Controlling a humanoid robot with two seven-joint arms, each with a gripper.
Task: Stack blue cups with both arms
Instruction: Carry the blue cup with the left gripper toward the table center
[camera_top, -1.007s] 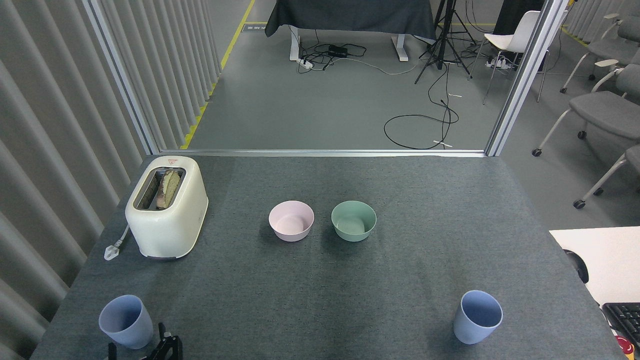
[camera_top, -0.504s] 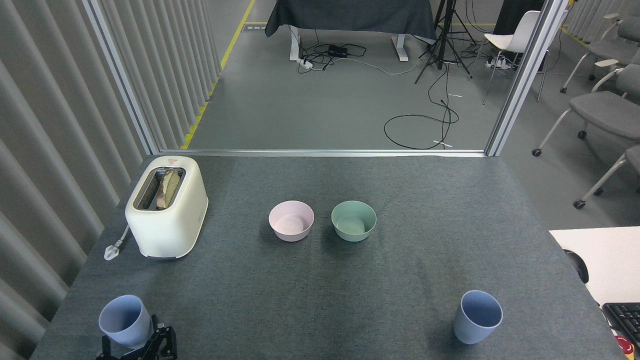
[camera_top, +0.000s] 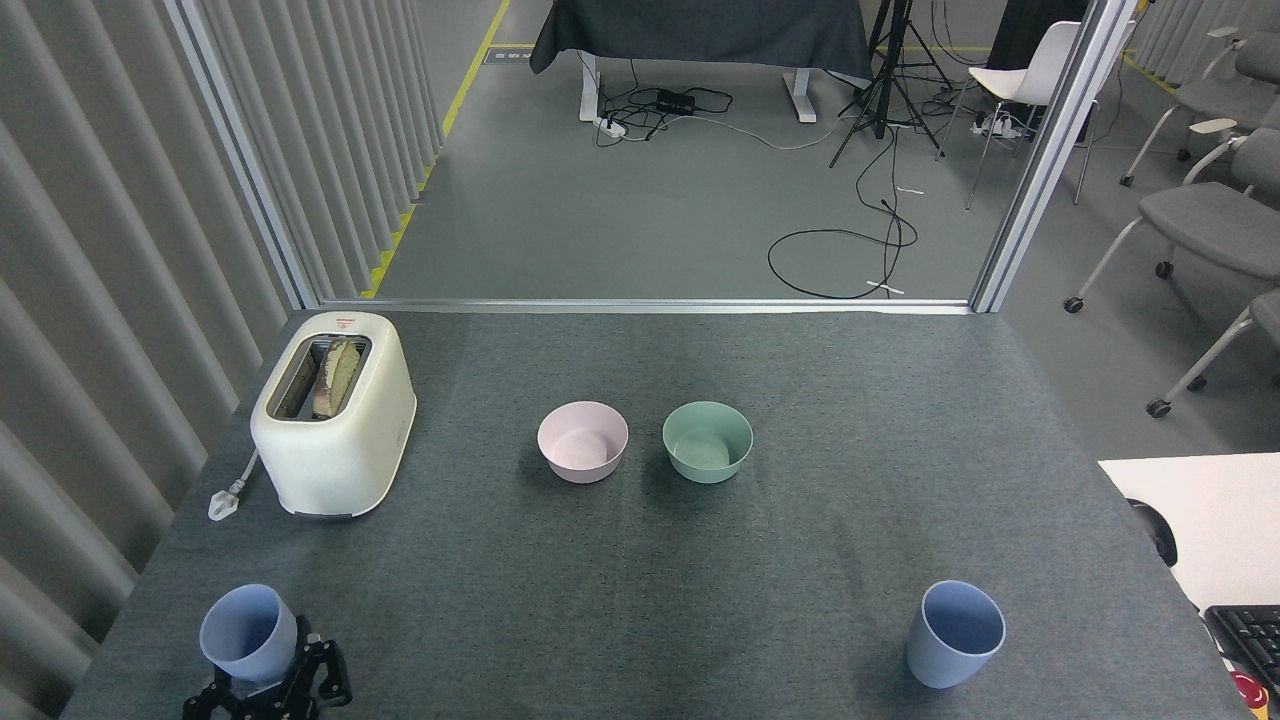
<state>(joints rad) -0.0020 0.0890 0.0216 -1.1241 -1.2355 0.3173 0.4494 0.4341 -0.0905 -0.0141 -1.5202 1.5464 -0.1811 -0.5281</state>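
Observation:
One blue cup (camera_top: 247, 630) stands at the table's near left corner, and my left gripper (camera_top: 268, 690) sits low against its base at the bottom edge of the head view. Its dark fingers (camera_top: 322, 672) reach up on either side of the cup's lower part and hide it. Whether they press on the cup does not show. The second blue cup (camera_top: 955, 634) stands upright near the right front, with nothing near it. My right gripper is out of view.
A cream toaster (camera_top: 333, 412) with bread in its slot stands at the left, its plug lying beside it. A pink bowl (camera_top: 582, 441) and a green bowl (camera_top: 707, 441) sit side by side mid-table. A white desk (camera_top: 1210, 520) with a keyboard adjoins the right edge.
My left gripper has come up from the bottom edge and slid left under the left cup. That cup's rim has shifted slightly up. The right cup has not moved.

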